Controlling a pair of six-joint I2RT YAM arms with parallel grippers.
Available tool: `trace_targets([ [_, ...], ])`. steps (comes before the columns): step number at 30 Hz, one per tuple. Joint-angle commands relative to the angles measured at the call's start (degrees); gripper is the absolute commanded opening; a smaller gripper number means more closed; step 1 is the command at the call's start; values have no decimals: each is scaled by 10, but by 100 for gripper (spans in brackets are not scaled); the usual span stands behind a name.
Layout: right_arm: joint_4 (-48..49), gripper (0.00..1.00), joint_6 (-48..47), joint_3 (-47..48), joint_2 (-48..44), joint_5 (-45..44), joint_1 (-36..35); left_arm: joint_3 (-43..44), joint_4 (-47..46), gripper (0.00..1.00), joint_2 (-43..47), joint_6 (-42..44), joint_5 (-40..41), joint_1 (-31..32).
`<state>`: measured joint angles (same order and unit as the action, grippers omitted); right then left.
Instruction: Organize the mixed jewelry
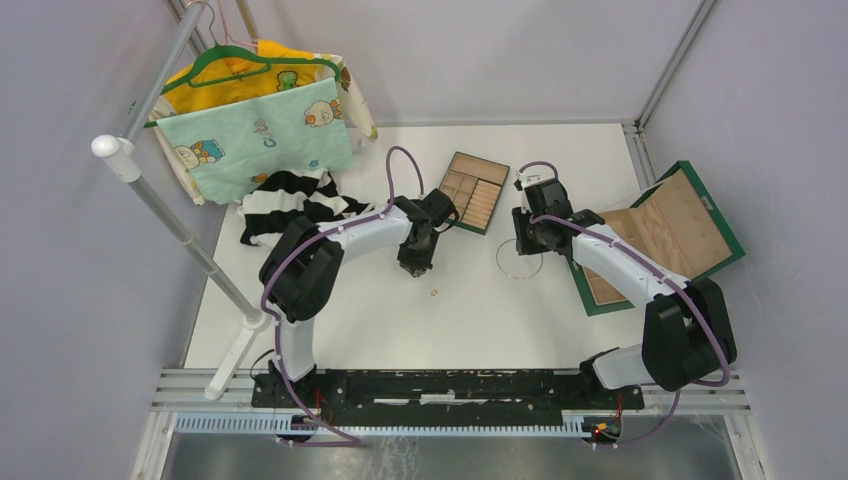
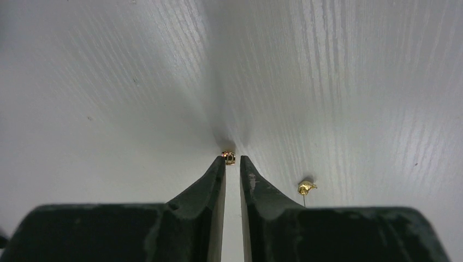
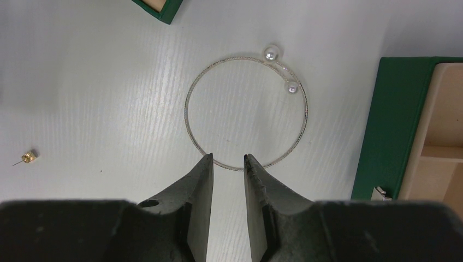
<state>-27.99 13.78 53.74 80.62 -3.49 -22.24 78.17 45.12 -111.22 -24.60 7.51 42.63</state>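
A thin silvery wire hoop (image 3: 189, 112) with two pearl ends lies flat on the white table; it also shows in the top view (image 1: 519, 260). My right gripper (image 3: 228, 158) is open, with its jaws above the hoop's near arc, well clear of the table (image 1: 524, 248). My left gripper (image 2: 232, 158) is open by a narrow gap, tips on the table (image 1: 415, 265). A tiny gold bead (image 2: 228, 158) sits right at its tips, against the left finger. A gold stud (image 2: 306, 187) with a pin lies just right of the fingers. A gold piece (image 1: 434, 292) also lies near it in the top view.
A tan compartment tray with a green rim (image 1: 473, 190) lies behind the grippers. An open green box (image 1: 665, 235) lies to the right, and its edge is in the right wrist view (image 3: 396, 125). A gold stud (image 3: 27, 157) lies at far left there. A clothes rack (image 1: 170, 215) with garments stands at back left.
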Motion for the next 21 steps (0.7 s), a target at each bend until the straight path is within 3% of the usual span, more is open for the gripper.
trace_targets([
  [1,4,33,5,5,-12,-2,0,21,-4,22,-7,-28,19,3],
  [10,4,33,5,6,-12,-2,0,22,-8,11,-10,-27,23,3],
  [12,3,33,5,6,-13,-1,0,24,-7,3,-10,-25,24,3],
  [16,3,33,7,6,-14,-2,1,39,9,2,3,-18,22,3],
  [21,4,33,7,3,-16,-2,0,66,27,2,24,29,-60,-12],
])
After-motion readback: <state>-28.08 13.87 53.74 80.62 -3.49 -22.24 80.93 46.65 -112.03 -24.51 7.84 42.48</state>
